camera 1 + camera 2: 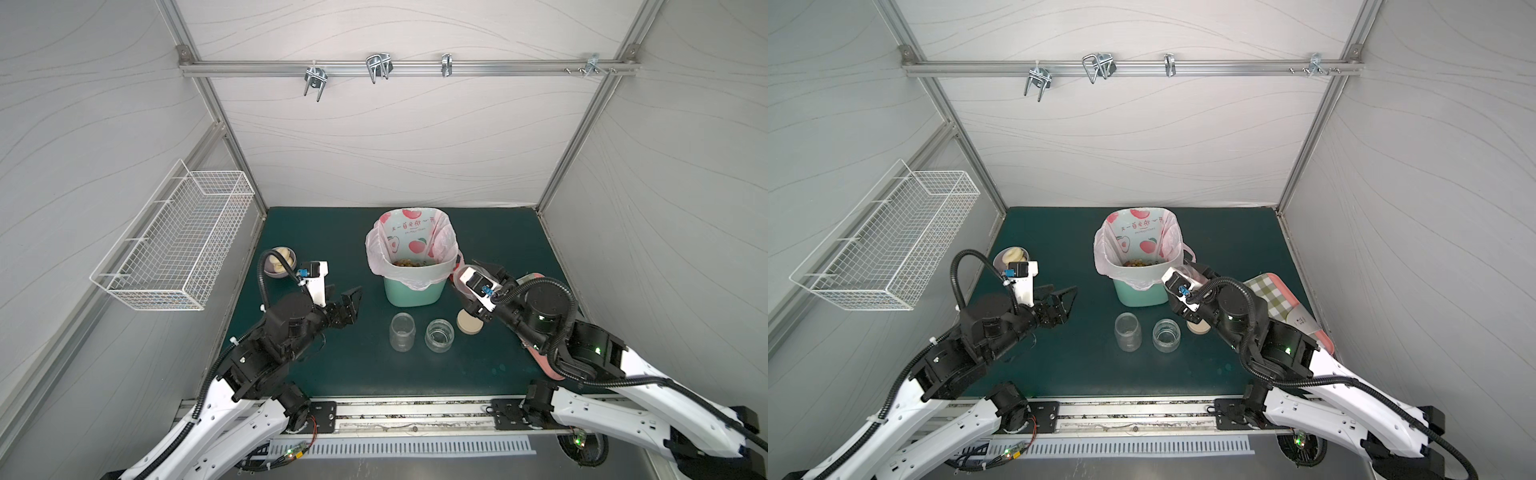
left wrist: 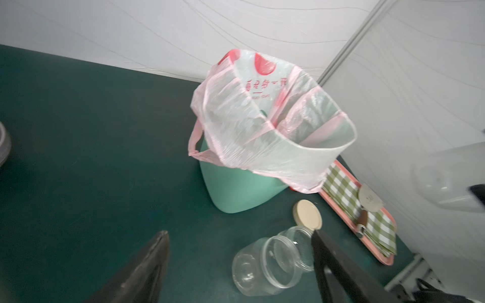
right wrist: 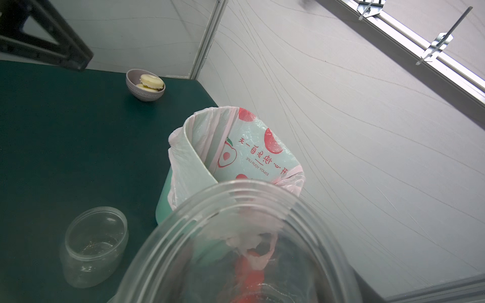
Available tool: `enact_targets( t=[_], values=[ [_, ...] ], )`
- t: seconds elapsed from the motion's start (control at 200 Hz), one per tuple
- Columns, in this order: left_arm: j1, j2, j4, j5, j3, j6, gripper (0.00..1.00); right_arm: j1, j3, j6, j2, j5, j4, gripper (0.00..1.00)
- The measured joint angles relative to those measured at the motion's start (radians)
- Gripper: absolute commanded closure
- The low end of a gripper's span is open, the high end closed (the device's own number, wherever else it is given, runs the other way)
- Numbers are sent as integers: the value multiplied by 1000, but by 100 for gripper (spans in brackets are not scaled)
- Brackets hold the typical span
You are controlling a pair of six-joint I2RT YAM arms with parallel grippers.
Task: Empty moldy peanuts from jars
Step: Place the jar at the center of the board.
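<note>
While the right hand (image 1: pixel 466 287) pinches a clear jar (image 3: pixel 236 223) just beside the bin (image 1: pixel 411 293), mouth turned away from the peanuts (image 1: pixel 409 262) lying inside it, the spread, empty left hand (image 1: pixel 345 293) hangs well apart.

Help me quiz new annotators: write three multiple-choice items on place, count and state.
1. Where is the beige lid? A) on the mat beside the squat jar B) screwed onto a jar C) inside a jar
2. How many lidless jars stand on the mat? A) one B) two C) four
3. The right claw is: A) shut on a clear jar B) open, empty C) shut on nothing
1 A, flat by that jar; 2 B, both before the bin; 3 A, its wrist view shows the grip.
</note>
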Motion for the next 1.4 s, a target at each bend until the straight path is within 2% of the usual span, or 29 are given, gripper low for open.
enact_targets(
  t=[0.11, 0.22, 0.42, 0.64, 0.93, 1.091, 1.401],
  values=[
    [0, 94, -37, 89, 159, -24, 24, 0, -32, 6, 5, -39, 18, 98],
    [-26, 179, -64, 149, 266, -39, 26, 0, -34, 25, 58, -70, 32, 98],
    [-203, 351, -124, 108, 365, -30, 26, 0, -35, 79, 163, -121, 40, 98],
    [-223, 494, -150, 93, 375, -27, 27, 0, -22, 120, 209, -157, 49, 97],
    [-229, 544, -126, 89, 397, -27, 29, 0, -7, 150, 233, -166, 59, 97],
    [-241, 547, -126, 76, 398, -29, 22, 0, -7, 152, 237, -159, 60, 96],
    [-254, 481, -144, 34, 398, -27, 21, 0, -7, 151, 256, -146, 66, 96]
  ],
)
